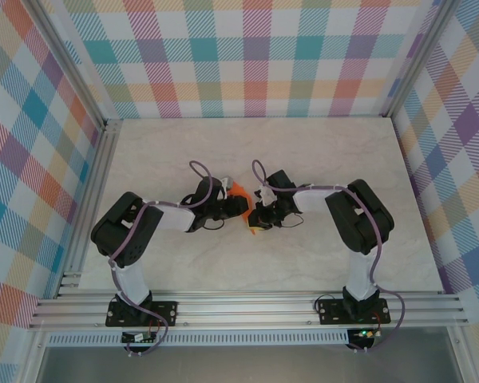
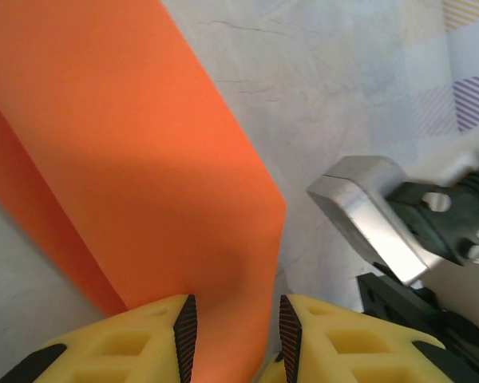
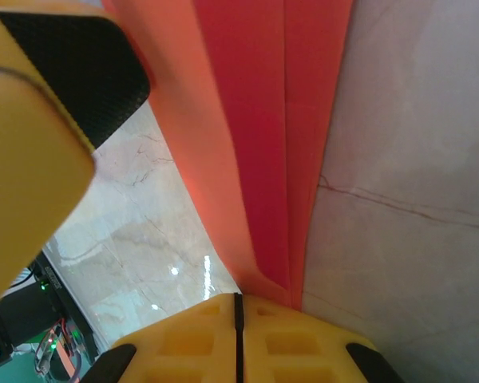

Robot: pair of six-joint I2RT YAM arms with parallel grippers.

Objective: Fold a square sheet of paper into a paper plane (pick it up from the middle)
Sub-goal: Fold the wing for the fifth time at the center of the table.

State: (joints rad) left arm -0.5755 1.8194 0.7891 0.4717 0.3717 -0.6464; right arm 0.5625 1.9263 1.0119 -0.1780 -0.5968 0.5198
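At the 6 o'clock edge of the top view, the aluminium rails [image 1: 247,307] carry both arm bases, and each arm elbows outward before reaching in to the middle of the marble-patterned table [image 1: 247,144]. There the left gripper [image 1: 231,206] and the right gripper [image 1: 259,214] sit nose to nose with the orange paper [image 1: 239,191] between them. It is largely hidden by their black bodies, with only a corner at 12 o'clock and a tip at 6 o'clock peeking out. Up close, the right gripper's yellow fingers are pressed flat together, and the paper's long layered folds are pinched at their tips. The left gripper's jaws stand parted with a flap of the paper running through the gap, and whether the pads press it is unclear. One left finger [image 3: 64,80] looms at 10 o'clock in the right wrist view, crowding that side. Looping purple cables [image 1: 195,169] arch over both wrists. Bare tabletop opens toward 12, 3 and 9 o'clock. An aluminium side rail [image 1: 92,191] borders it at 9 o'clock, and plaid walls [image 1: 247,56] close in on three sides.
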